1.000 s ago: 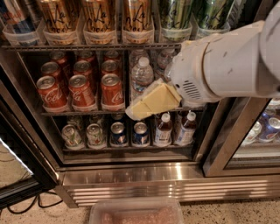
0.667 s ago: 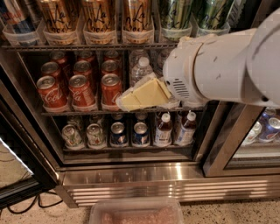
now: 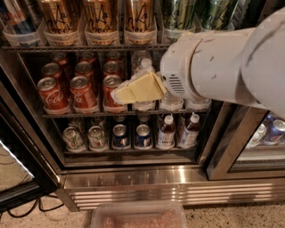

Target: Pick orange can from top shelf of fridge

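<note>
Camera view facing the fridge [image 3: 147, 178]. The orange can [image 3: 139, 18] is standing on the top shelf [image 3: 89, 46] at the 12 o'clock edge of the frame. It is the rightmost of three alike, each sitting in a clear tray [image 3: 101, 36], and green cans [image 3: 178, 13] are standing just beside it toward 1 o'clock.

The gripper [image 3: 121, 94] is hovering near the centre, one rack below the top shelf. It is in front of the red cola cans [image 3: 82, 91] and water bottles [image 3: 144, 67], with its tip pointing toward 9 o'clock. Whether the gripper is spread or pressed together cannot be told from this angle; nothing is showing in it.

The step in hand is judged to be the approach. Doing it well is calling for three things:
- lifting the tip toward 12 o'clock until it is clearing the shelf wire;
- turning it to face into the fridge;
- lining it up on the orange body above the tray rim, so that the grip is landing on metal, not plastic.

The neighbouring cans are standing close, so a narrow, straight entry is looking safest.

The arm [image 3: 231, 62] is reaching in from 3 o'clock, its white forearm lying roughly level across the upper right and its wrist angling slightly down toward 8 o'clock.
</note>
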{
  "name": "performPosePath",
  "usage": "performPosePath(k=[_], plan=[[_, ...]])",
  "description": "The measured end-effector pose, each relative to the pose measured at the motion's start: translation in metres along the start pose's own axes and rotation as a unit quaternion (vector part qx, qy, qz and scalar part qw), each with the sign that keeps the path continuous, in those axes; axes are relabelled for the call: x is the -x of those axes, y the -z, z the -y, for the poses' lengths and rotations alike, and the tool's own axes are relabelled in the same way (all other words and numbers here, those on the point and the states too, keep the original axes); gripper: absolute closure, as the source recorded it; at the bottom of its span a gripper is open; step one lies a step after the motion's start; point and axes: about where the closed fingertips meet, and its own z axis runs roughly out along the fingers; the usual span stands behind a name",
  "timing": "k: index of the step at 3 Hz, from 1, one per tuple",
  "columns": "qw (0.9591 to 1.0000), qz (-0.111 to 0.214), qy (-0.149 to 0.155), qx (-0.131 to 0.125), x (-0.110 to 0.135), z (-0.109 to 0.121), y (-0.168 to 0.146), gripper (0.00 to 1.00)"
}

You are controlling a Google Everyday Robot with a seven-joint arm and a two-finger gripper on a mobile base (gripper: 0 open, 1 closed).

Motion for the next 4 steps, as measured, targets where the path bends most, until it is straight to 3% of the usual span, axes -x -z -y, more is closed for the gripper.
performPosePath(k=[2,3,4], plan=[[0.9983,0.050,-0.003,-0.028,0.030,0.014,-0.015,0.03],[0.9959,0.076,-0.002,-0.049,0.041,0.026,-0.022,0.16],[0.9955,0.079,0.000,-0.052,0.044,0.027,-0.020,0.08]])
